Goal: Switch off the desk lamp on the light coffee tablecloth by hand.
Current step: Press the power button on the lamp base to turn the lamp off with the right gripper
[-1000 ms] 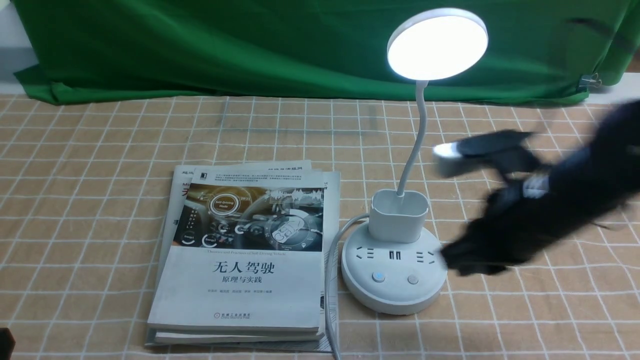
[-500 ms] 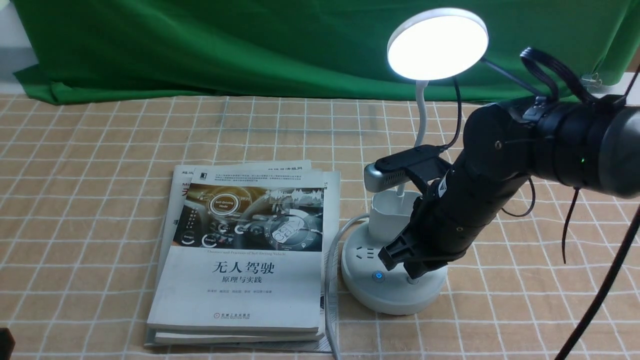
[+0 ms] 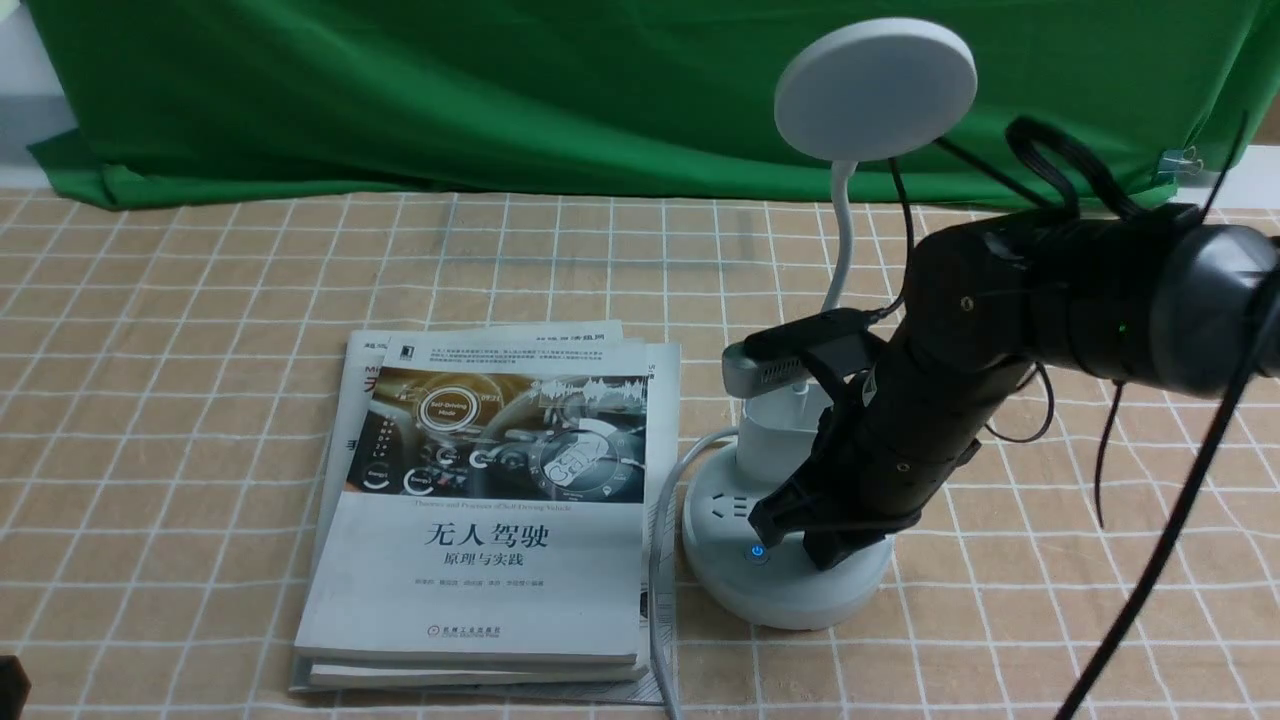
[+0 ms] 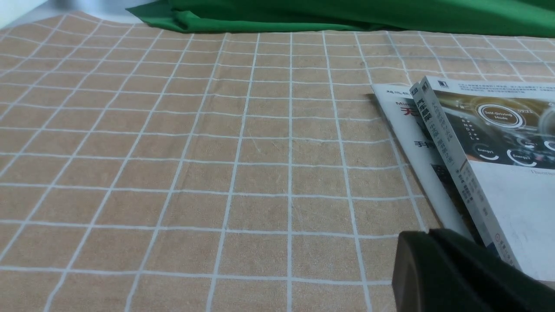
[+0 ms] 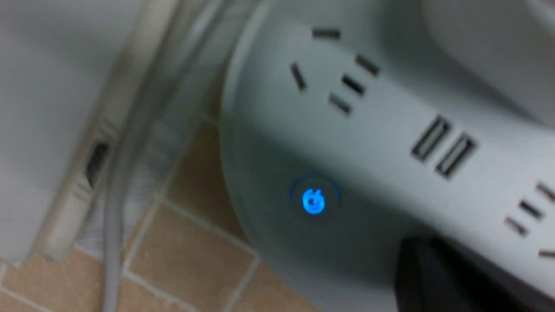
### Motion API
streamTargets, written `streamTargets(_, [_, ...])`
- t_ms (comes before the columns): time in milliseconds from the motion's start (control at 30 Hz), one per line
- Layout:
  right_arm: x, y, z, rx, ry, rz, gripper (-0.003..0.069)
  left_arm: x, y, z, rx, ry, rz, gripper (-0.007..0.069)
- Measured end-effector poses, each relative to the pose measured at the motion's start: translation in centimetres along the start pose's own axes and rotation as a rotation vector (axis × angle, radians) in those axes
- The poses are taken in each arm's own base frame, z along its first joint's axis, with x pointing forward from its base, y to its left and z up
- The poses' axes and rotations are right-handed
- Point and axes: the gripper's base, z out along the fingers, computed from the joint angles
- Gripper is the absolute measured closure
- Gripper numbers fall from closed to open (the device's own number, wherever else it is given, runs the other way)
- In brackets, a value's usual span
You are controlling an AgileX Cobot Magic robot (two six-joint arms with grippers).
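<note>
Resting on the base of the desk lamp [image 3: 785, 598], just right of its blue-lit button [image 3: 757, 551]: the right hand [image 3: 828, 545], fingers' spread impossible to tell. Unlit, standing on the light coffee tablecloth [image 3: 200, 300] beside books [image 3: 490, 560].

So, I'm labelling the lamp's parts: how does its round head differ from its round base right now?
The head stands high on the thin neck, tilted to face forward; the base lies flat on the tablecloth. The head is a plain, unlit disc; the base is thicker, with sockets and a button glowing blue. The right end effector reaches down onto the base, not the head. Both are white and round.
</note>
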Motion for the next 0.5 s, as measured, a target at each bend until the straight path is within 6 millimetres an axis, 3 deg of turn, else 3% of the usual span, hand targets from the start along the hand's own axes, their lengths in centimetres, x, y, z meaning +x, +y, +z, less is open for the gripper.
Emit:
streamTargets(300, [0.1,0.0,-0.7,0.007,-0.019,-0.004,0.062,0.0,0.0,0.0,0.0,0.0,0.0,0.062])
streamTargets(500, [0.4,0.3,-3.5,0.015,-0.091,-0.015,0.0621,0.0,0.0,0.0,0.0,0.0,0.0,0.062])
